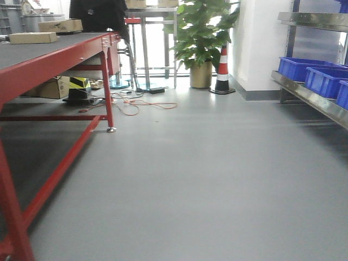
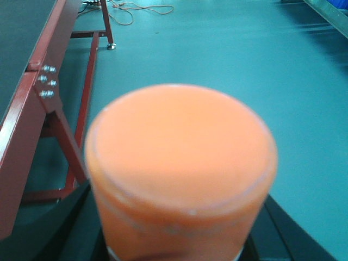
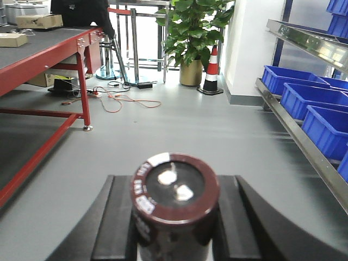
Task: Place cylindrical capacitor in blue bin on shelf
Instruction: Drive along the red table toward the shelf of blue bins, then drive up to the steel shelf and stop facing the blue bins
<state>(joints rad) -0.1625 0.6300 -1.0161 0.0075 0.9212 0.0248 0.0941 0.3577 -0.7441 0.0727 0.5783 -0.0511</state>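
Cylinders fill both of your wrist views. Your left claw [image 2: 179, 242] pinches the orange cylinder [image 2: 182, 157], its end toward the camera, above the grey floor [image 2: 228, 60] beside the red-framed worktop [image 2: 24, 125]. Your right claw [image 3: 174, 223] pinches a dark cylinder [image 3: 175, 187] with two metal terminals. You see the steel shelf [image 3: 307, 42] at right, with blue bins [image 3: 283, 79] on its lower tier.

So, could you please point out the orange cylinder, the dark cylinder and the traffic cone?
orange cylinder [image 2: 182, 149]: left wrist view, its flat top face.
dark cylinder [image 3: 175, 185]: right wrist view, its top end.
traffic cone [image 1: 222, 70]: front view, its striped body.
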